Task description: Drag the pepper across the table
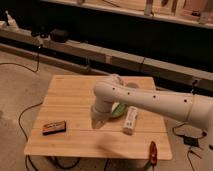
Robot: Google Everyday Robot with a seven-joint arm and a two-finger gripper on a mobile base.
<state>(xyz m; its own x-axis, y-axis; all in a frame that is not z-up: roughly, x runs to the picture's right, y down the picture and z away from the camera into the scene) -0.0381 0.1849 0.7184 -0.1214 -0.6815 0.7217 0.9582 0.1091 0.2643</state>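
The pepper (152, 151) is a small slim red object lying at the front right corner of the light wooden table (70, 100), close to the front edge. My white arm reaches in from the right over the middle of the table. My gripper (98, 119) hangs at the arm's end above the table's centre, well to the left of the pepper and apart from it. A white bottle (130, 120) lies on the table between the gripper and the pepper.
A dark box with an orange label (54, 127) lies at the front left of the table. A green object (119, 109) sits partly hidden behind my arm. Cables run over the floor at left, and a dark bench stands behind the table.
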